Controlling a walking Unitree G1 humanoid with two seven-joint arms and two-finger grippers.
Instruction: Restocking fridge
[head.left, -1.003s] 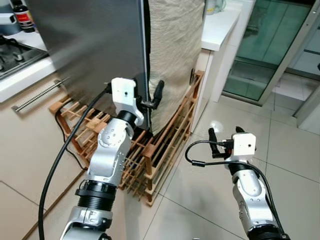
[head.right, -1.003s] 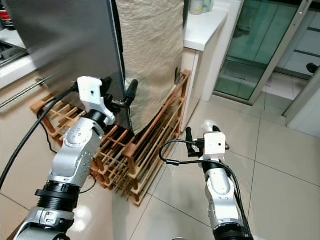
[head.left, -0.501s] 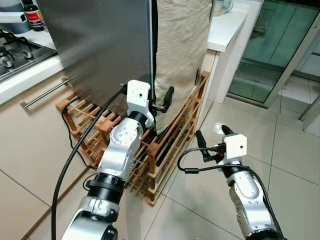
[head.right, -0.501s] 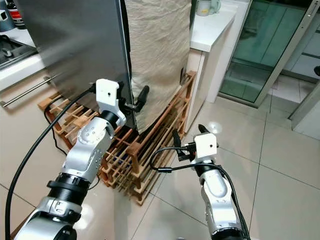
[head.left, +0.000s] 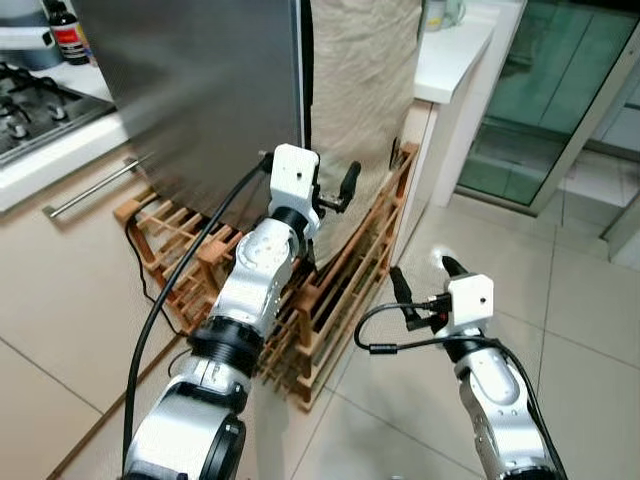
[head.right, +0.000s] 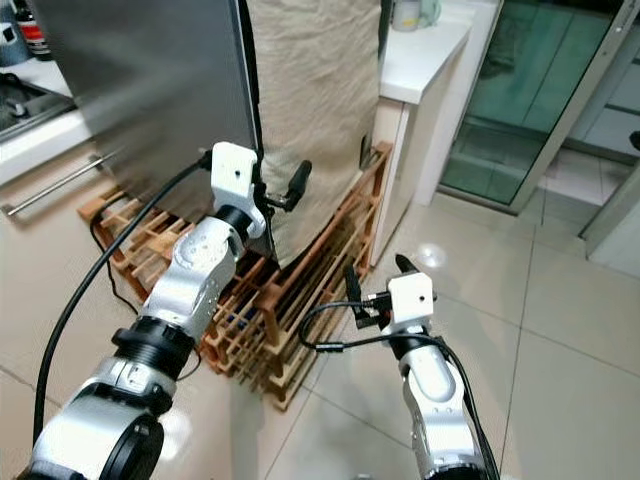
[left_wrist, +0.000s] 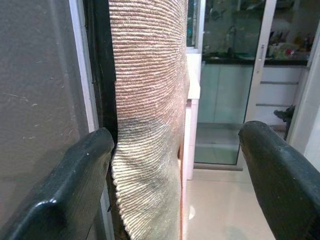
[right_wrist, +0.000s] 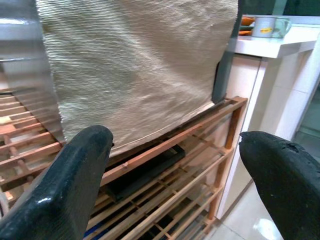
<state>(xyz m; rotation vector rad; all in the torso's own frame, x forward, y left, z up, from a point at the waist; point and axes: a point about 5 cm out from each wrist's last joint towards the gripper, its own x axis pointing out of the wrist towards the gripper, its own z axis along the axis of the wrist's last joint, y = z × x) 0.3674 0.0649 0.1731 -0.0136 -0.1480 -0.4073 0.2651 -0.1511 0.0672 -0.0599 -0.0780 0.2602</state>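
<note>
Left gripper (head.left: 335, 192) raised at fridge door (head.left: 200, 90) edge, fingers wide, right gripper (head.left: 425, 290) low, fingers wide

The left hand (head.left: 333, 192) has shifted slightly along the fridge door's (head.left: 200, 90) edge, its open fingers about as high against the beige cloth (head.left: 360, 80) as a second ago. The right hand (head.left: 420, 290) has drifted slightly toward the wooden rack (head.left: 330, 300), fingers still spread.
</note>
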